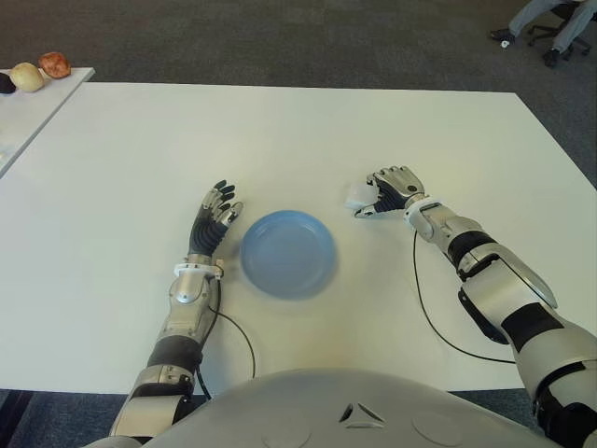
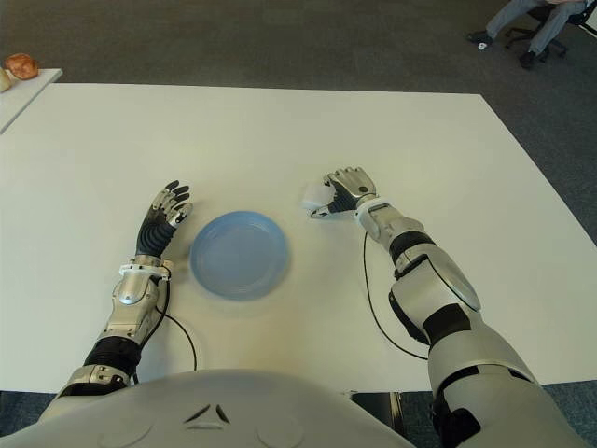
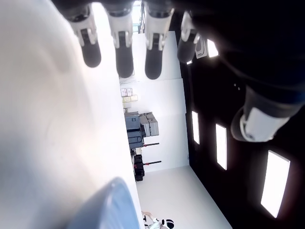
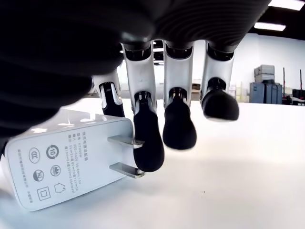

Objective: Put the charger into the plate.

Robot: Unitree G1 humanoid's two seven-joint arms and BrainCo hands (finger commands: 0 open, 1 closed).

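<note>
The white charger (image 1: 359,196) lies on the white table (image 1: 280,140), to the right of the empty blue plate (image 1: 287,254). My right hand (image 1: 392,187) is cupped over it, fingers curled down on its far side and the thumb on its near side. In the right wrist view the charger (image 4: 66,162) shows its label and two prongs, with the middle fingertip (image 4: 147,143) against the prongs. My left hand (image 1: 216,213) shows flat beside the plate's left edge, fingers straight and holding nothing.
A black cable (image 1: 424,299) runs along the right forearm across the table. A second table at the far left carries round food items (image 1: 28,77). An office chair and a person's legs (image 1: 550,28) are beyond the far right corner.
</note>
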